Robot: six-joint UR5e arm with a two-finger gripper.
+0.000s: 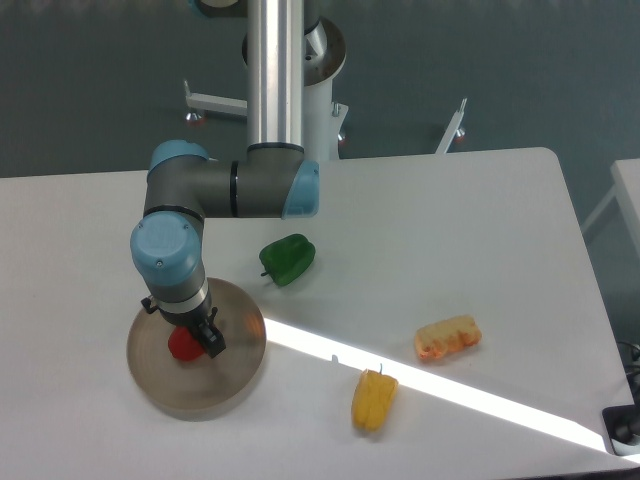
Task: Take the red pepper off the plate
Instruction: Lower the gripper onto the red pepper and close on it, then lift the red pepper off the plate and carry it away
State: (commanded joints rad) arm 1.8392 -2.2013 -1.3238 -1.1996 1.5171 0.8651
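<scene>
The red pepper [182, 345] lies on the round beige-tan plate [230, 375] at the front left of the table. My gripper [197, 337] reaches down from the arm's blue-capped wrist, right over the pepper. Its dark fingers [211, 342] stand at the pepper's sides and hide part of it. I cannot tell whether the fingers are pressing on the pepper or only standing around it. The pepper appears to rest on the plate.
A green pepper [288, 258] lies just beyond the plate to the right. A yellow pepper [374, 400] lies at the front middle. An orange-yellow bread-like item [448, 338] lies to its right. The arm's base column [275, 75] stands at the back.
</scene>
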